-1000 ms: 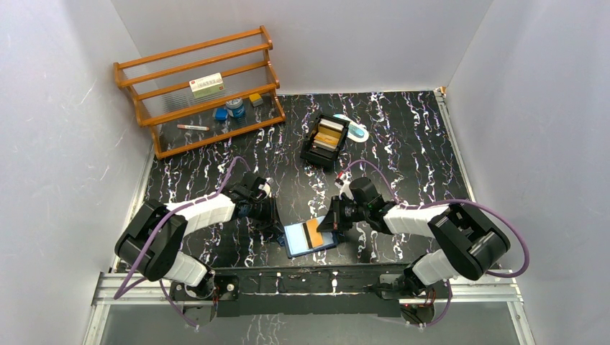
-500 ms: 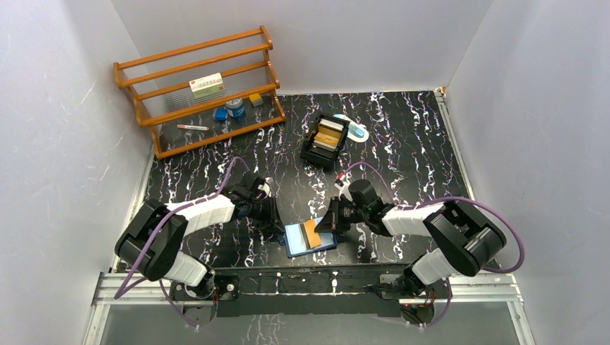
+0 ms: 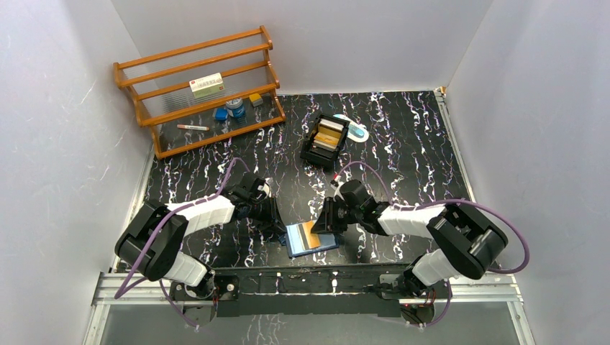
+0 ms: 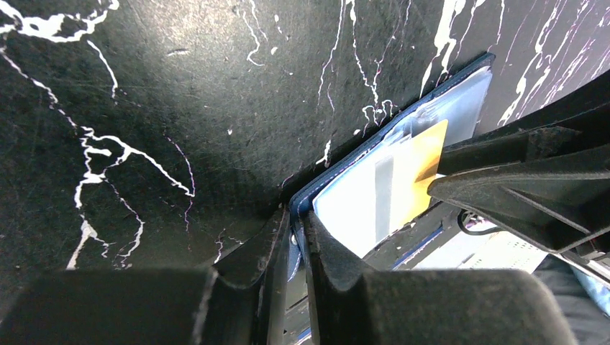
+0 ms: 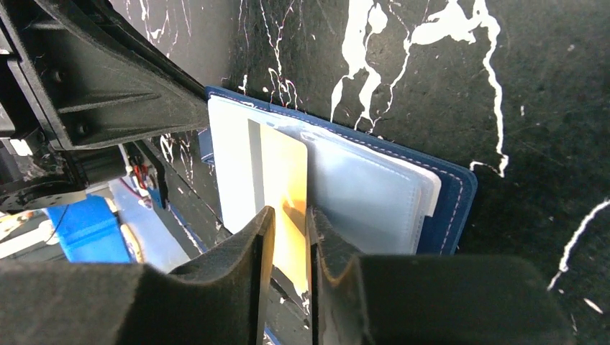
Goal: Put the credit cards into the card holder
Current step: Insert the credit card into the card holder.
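Observation:
The navy card holder [image 3: 324,241] lies open near the table's front edge, its shiny pockets facing up. My left gripper [image 3: 280,228] is shut on the holder's left edge [image 4: 316,194], beside the snap stud. A gold credit card [image 3: 308,230] with a grey stripe sits partly inside a clear pocket [image 5: 284,172]. My right gripper [image 5: 290,230] straddles the card's outer end with its jaws slightly parted, a narrow gap showing at the left finger. More credit cards [image 3: 329,134] stand in the black tray.
The black tray [image 3: 314,154] sits at the table's middle back, with a white-and-blue item [image 3: 358,132] beside it. A wooden rack [image 3: 201,90] holding a box and small items stands at the back left. The front rail [image 3: 302,282] lies close below the holder.
My right gripper's jaws have parted from the gold card, and the right wrist has shifted slightly left over the holder. The left gripper still pinches the holder's edge.

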